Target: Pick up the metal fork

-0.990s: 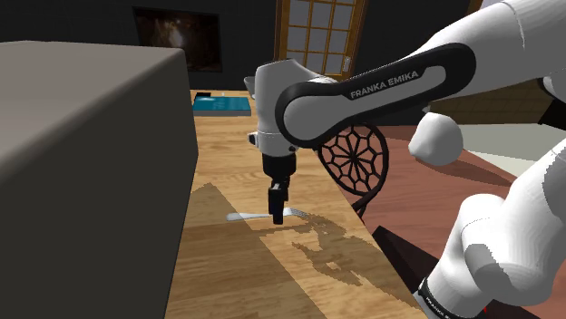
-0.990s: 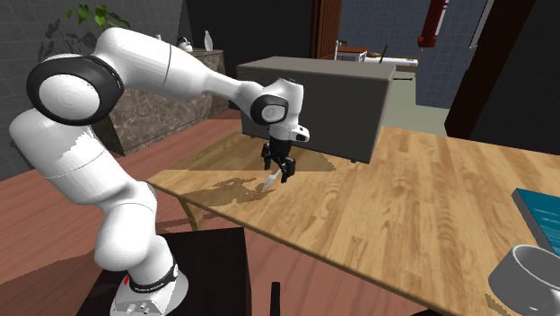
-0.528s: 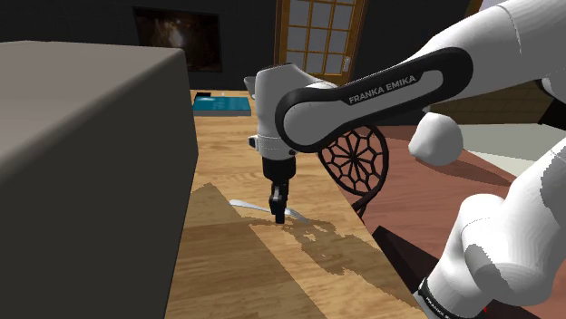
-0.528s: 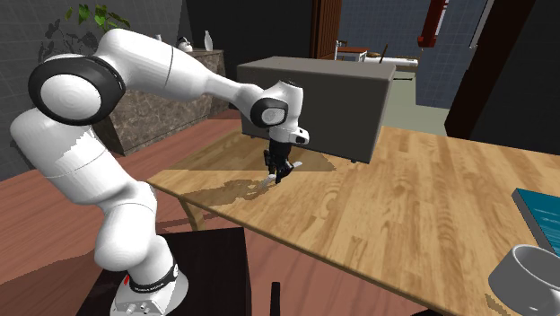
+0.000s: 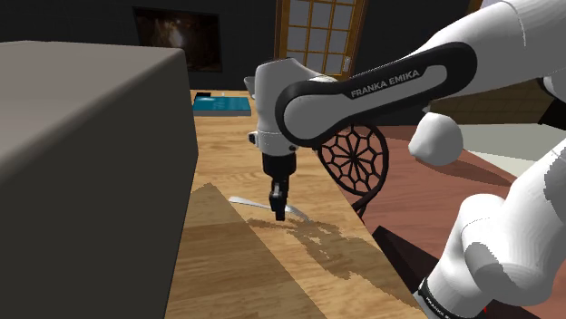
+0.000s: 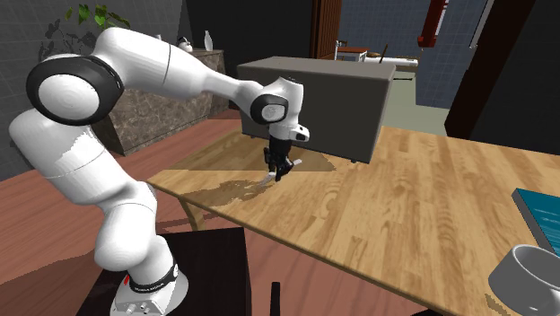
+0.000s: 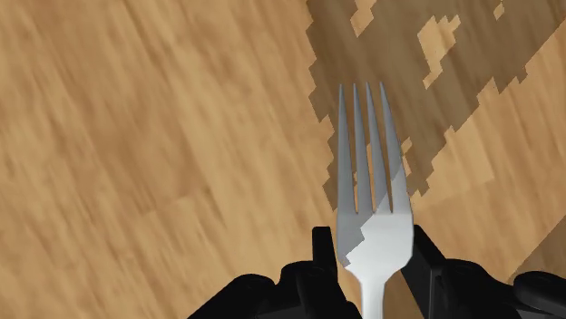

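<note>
The gripper (image 5: 278, 210) is pointing straight down over the wood table (image 5: 227, 272), w/ its black fingers (image 7: 319, 258) pinching the silver fork (image 5: 247, 200) betw. them at the neck, just below the tines. In the wrist view the tines are sticking out past the fingertips, over the grain and a jagged shadow patch. From the shoulder view the fork is lying roughly level but tilted a bit, handle going out to the left of the fingers and tines to the right; it's looking slightly clear of the table top, tho contact can't be ruled out. It's sitting near the table's right edge, close to the front of a big grey box (image 5: 91, 163) that's taking up the left side. The white arm (image 5: 381, 91) is reaching in from the right. Far end of the table: a teal book (image 5: 220, 105). A dark round-backed chair (image 5: 354, 159) is standing just off the right edge. In the second exterior view a grey bowl (image 6: 529, 278) is sitting well apart from the gripper, at the table's near right corner.
</note>
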Available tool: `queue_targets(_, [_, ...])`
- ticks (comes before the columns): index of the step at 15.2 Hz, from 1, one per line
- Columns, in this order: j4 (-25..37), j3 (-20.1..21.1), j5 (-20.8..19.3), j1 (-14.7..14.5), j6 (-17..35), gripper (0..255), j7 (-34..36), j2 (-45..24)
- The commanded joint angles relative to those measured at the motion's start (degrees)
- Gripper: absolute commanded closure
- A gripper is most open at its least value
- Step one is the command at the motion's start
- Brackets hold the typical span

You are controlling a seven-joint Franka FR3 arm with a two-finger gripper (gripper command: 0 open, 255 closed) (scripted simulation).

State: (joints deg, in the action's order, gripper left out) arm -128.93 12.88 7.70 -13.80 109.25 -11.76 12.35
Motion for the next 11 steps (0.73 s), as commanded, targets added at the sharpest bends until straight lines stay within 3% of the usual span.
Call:
queue_targets(1, [1.0, -0.1, 0.0, 0.0, -1.5, 255, 0.1, 0.5])
queue_targets(11, [7.2, -0.5, -0.1, 0.1, -9.3, 255, 0.4, 2.1])
